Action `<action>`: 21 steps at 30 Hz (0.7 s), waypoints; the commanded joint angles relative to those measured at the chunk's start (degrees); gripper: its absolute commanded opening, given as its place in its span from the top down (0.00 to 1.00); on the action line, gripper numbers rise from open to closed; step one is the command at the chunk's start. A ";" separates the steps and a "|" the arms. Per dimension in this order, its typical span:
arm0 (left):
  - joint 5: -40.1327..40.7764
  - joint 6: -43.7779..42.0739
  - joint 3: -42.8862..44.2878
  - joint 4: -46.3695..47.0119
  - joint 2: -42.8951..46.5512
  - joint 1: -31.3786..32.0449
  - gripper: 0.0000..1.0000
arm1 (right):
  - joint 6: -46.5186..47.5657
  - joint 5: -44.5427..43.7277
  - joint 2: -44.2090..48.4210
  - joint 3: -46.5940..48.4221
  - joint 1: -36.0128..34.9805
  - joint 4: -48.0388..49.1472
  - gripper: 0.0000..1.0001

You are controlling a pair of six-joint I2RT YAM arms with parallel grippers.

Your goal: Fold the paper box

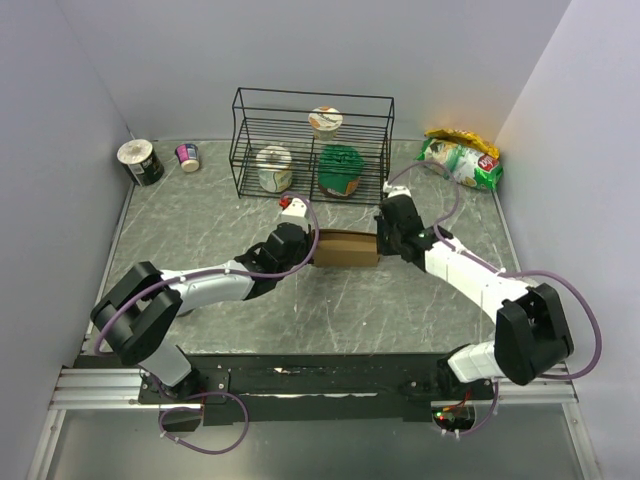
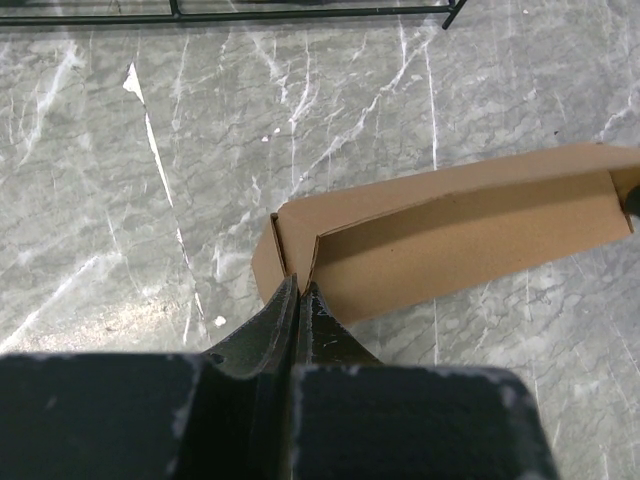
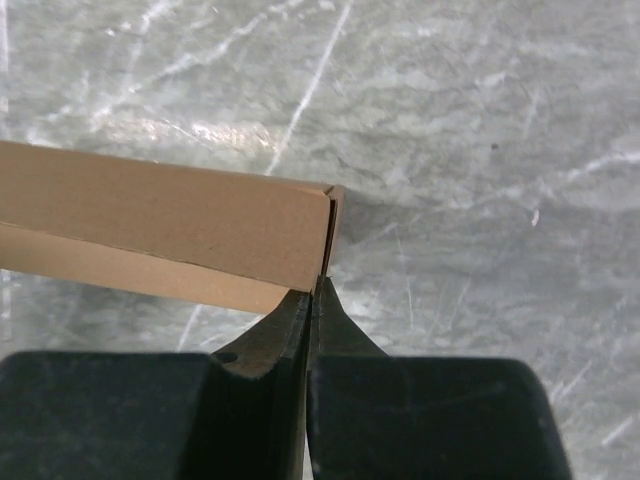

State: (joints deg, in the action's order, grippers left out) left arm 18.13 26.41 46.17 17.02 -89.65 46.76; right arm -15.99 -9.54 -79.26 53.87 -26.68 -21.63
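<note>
Both claws are closed to a slit: the left gripper [image 1: 305, 250] sits at the left end of the paper box [image 1: 347, 248], the right gripper [image 1: 383, 243] at its right end. Their fingertips touch the end walls, with the cardboard nipped between them. From above, the wrists cover both box ends, and each wrist view cuts the box off at the frame edge. It is held up above the table [image 1: 350, 320], with bare marble on its near side and the wire rack [image 1: 312, 92] close behind.

A robotics lab is indicated: a marbled table [image 1: 200, 230] is enclosed by plain walls [image 1: 300, 50], with arms [image 1: 200, 285] bolted to a rail [image 1: 100, 385].
</note>
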 commanded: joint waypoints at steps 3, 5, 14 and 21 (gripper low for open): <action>-6.00 1.36 -1.70 -12.89 -4.05 1.40 0.99 | -5.27 -6.89 3.32 -7.45 -4.87 -1.58 1.00; -6.35 1.36 -1.79 -12.36 -3.87 1.40 0.99 | -6.86 -7.59 3.85 -9.56 -6.01 0.17 1.00; -6.70 -3.37 -3.01 -10.60 -3.61 1.40 0.99 | -8.09 -7.34 12.18 -8.87 -6.46 -5.00 0.29; -6.09 -8.30 -4.16 -9.89 -2.29 1.40 0.99 | -5.63 -3.91 23.18 -5.97 -7.34 -10.28 0.12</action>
State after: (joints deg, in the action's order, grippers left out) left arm 16.93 21.98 45.36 19.38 -89.76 46.76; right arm -22.65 -15.09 -62.30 45.34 -33.17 -28.32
